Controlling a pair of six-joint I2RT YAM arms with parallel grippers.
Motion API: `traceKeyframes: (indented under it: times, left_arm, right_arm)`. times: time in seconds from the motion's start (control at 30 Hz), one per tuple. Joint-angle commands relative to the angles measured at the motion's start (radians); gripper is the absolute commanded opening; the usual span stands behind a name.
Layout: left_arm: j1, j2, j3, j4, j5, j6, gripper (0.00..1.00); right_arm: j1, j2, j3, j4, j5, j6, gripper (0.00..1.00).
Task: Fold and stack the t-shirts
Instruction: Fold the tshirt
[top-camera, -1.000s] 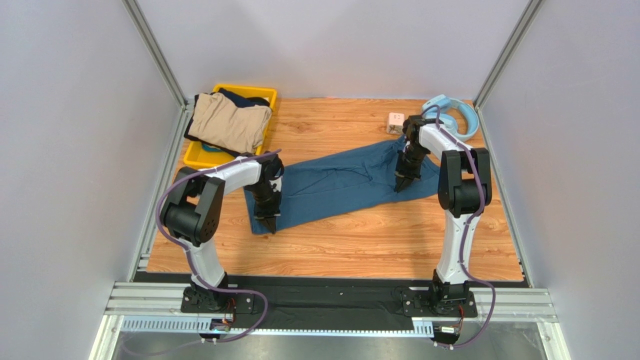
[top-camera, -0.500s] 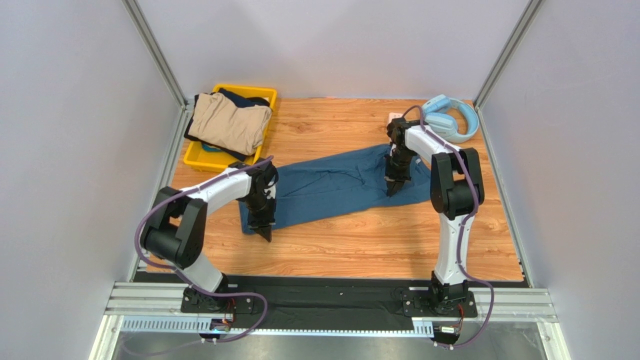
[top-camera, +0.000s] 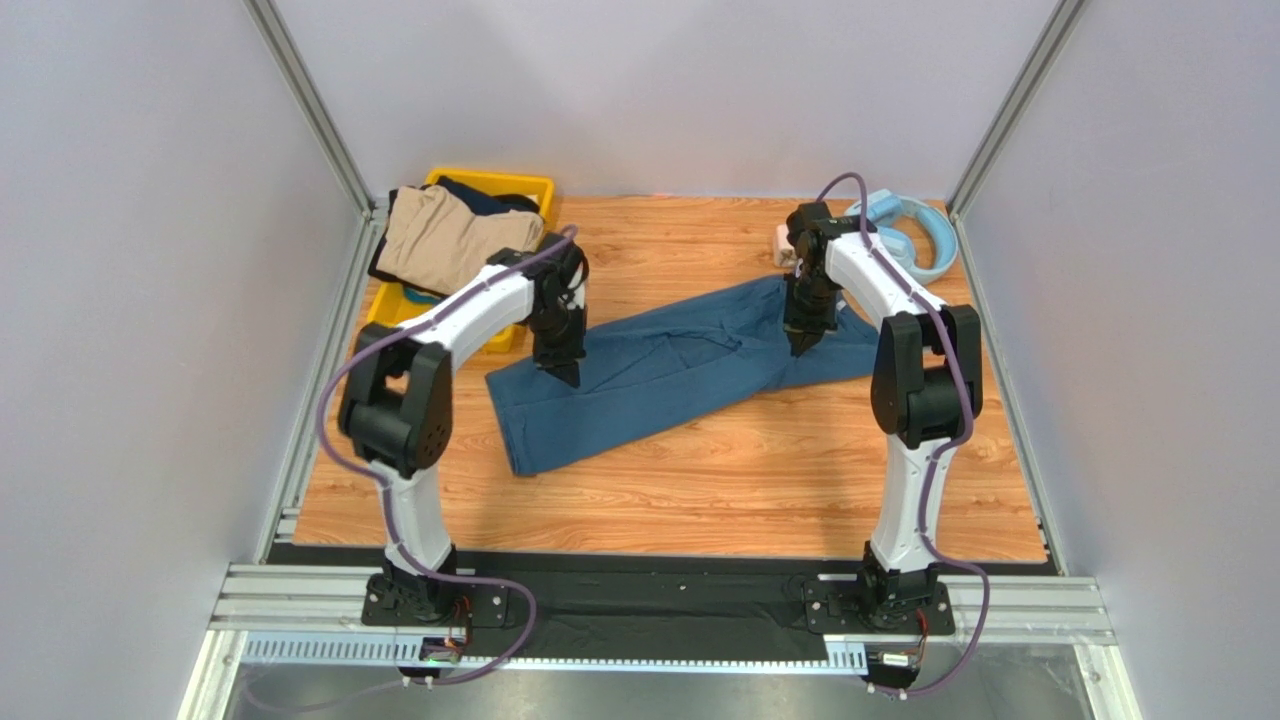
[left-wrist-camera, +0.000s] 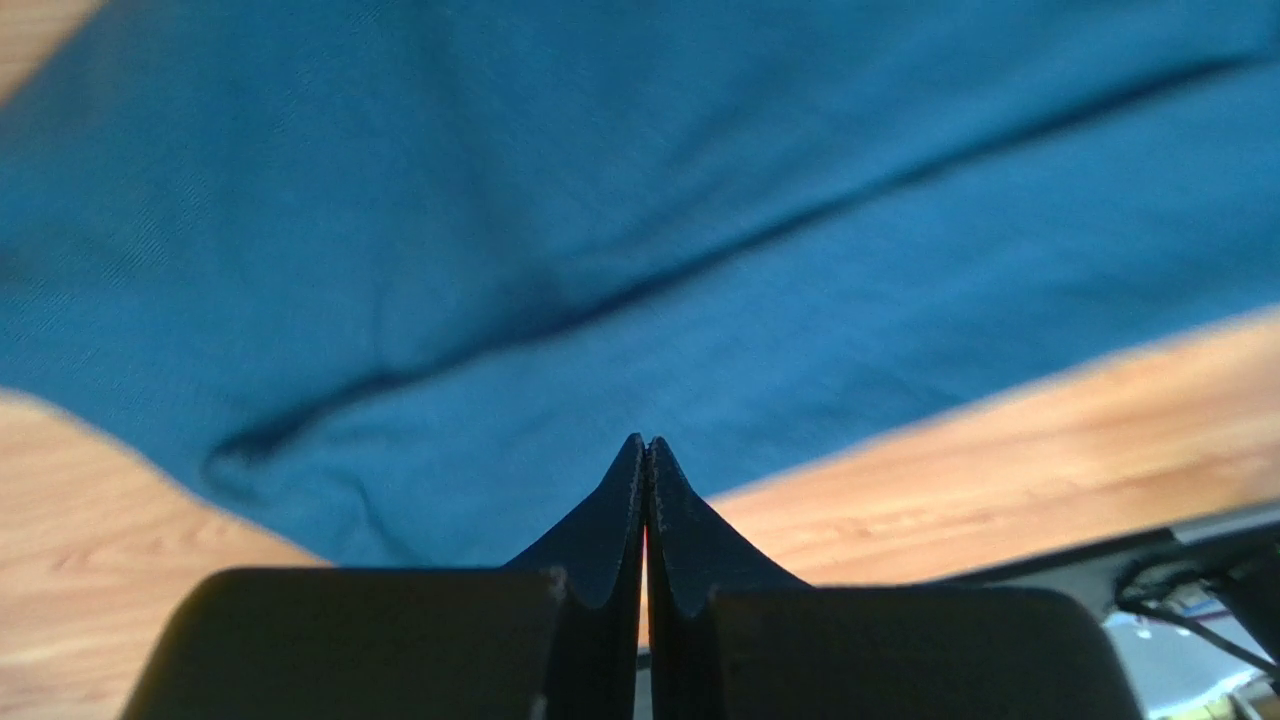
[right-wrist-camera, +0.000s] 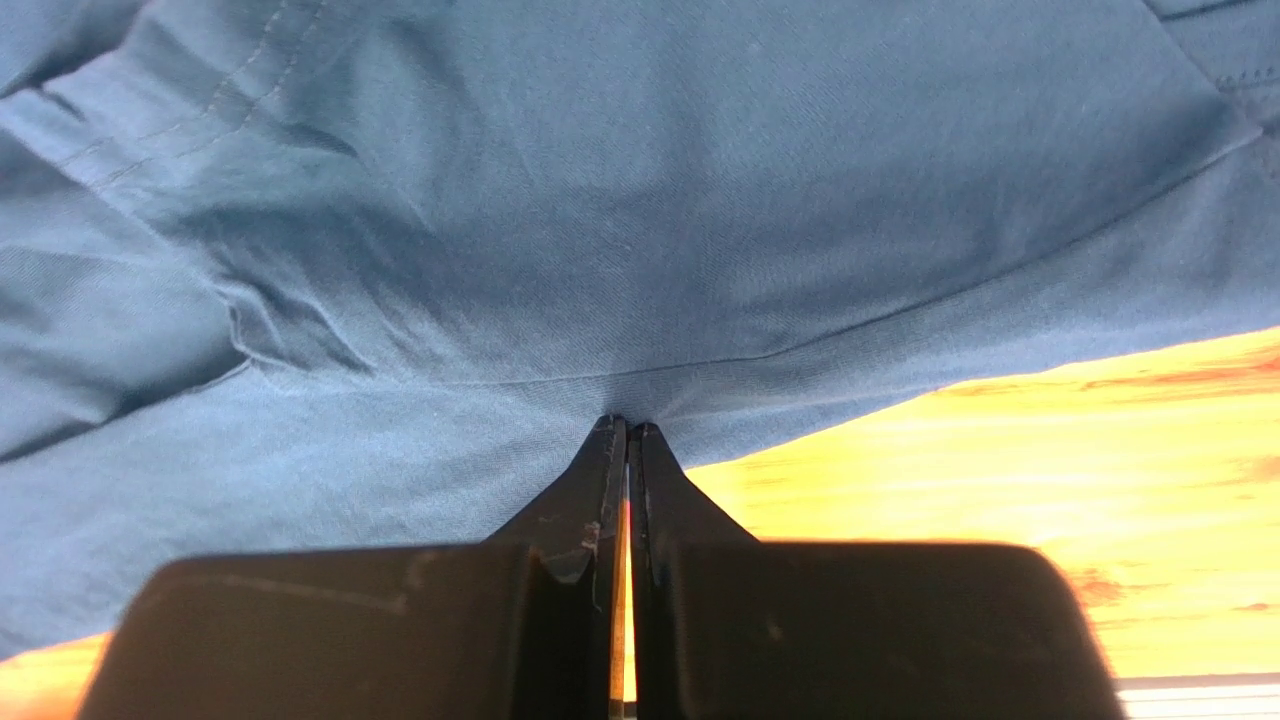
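Pincer fingers on the right gripper (right-wrist-camera: 627, 425) are pressed together and clamped on the teal-blue trousers (top-camera: 661, 375); in the right wrist view the cloth puckers into the tips. The fingers of the left gripper (left-wrist-camera: 646, 444) are together too, with the tips at the trousers' edge. No pucker shows there, so it cannot be told whether any cloth is pinched.

From above, the trousers lie as a long, creased band across the middle of the table (top-camera: 676, 503), running from near left to far right. The left gripper stands over its far edge towards the left end, and the right gripper stands over its right end. The tan t-shirt (top-camera: 451, 240) and a dark navy one (top-camera: 489, 192) lie folded in the yellow bin (top-camera: 394, 315) at the far left.

The step in hand looks like laying out and straightening the trousers, so their folding is at an early stage. The next move likely calls for drawing the band taut between its ends and spreading it flat, each hold at an edge or corner, before any fold.
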Motion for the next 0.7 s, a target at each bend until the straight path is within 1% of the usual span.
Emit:
traceKeyframes:
  times: [0.0,0.13,0.27,0.3,0.37,0.47,0.57,0.67]
  left_arm:
    - [-0.003,0.130,-0.024,0.007,0.022,0.004,0.00]
    - [-0.025,0.141,-0.088,0.035,0.023,0.007,0.00]
    - [-0.037,0.100,-0.211,0.049,0.020,0.007,0.00]
    - [-0.038,0.086,-0.236,0.060,0.019,0.004,0.00]
    - [-0.038,0.049,-0.295,0.069,0.017,-0.002,0.00]
    - [-0.038,0.012,-0.351,0.081,0.019,-0.010,0.00]
    - [-0.038,-0.011,-0.389,0.089,0.036,-0.022,0.00]
    - [-0.041,-0.032,-0.421,0.095,0.046,-0.030,0.00]
  right_arm:
    - [-0.010,0.033,0.022,0.012,0.047,-0.009,0.00]
    - [-0.007,0.054,-0.014,0.013,-0.010,-0.012,0.00]
    - [-0.005,0.050,-0.099,0.033,-0.056,-0.014,0.00]
    - [-0.005,0.047,-0.130,0.035,-0.067,-0.014,0.03]
    - [-0.005,0.015,-0.161,0.042,-0.084,-0.025,0.17]
    - [-0.005,-0.063,-0.201,0.040,-0.087,-0.022,0.24]
    - [-0.005,-0.106,-0.189,0.013,-0.097,-0.022,0.26]
    - [-0.005,-0.142,-0.138,-0.019,-0.087,-0.017,0.26]
